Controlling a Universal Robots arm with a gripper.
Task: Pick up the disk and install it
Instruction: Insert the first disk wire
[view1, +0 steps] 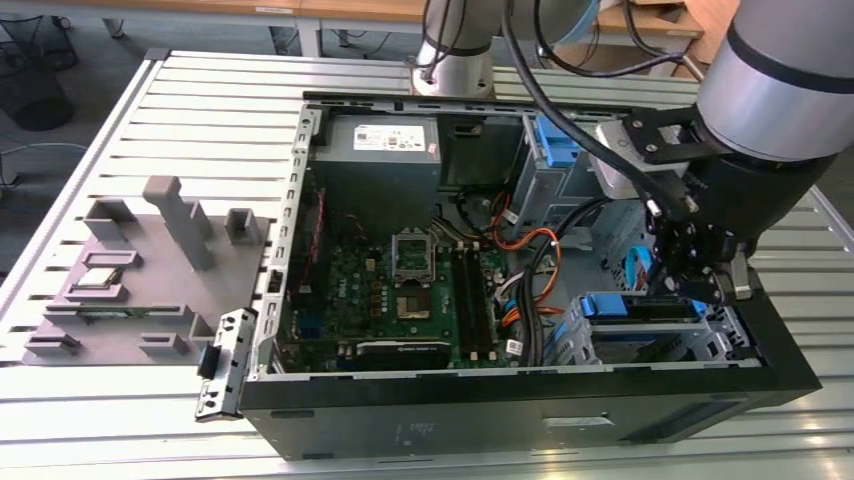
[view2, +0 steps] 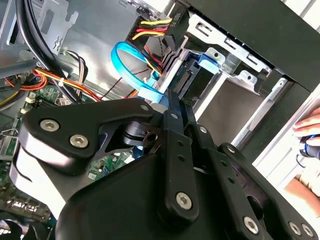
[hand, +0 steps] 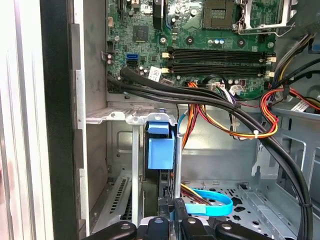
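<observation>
The disk (view1: 641, 306), with blue carrier rails, sits in the metal drive bay (view1: 727, 330) at the exterior view's right end of the open computer case. In both wrist views it stands edge-on in the bay slot, blue rail end (hand: 161, 145) (view2: 202, 61) showing. My gripper (view1: 687, 290) hangs directly over the bay. Its black fingers (view2: 172, 112) are closed on the light-blue cable, beside the disk's near end.
A light-blue data cable (view2: 127, 55) (hand: 210, 207) loops beside the bay, near bundles of orange, yellow and black wires (hand: 240, 125). The motherboard (view1: 414, 290) and grey power-supply box (view1: 387, 140) fill the case. A grey fixture (view1: 120, 270) stands on the slatted table. A person's hand (view2: 307, 140) rests outside the case.
</observation>
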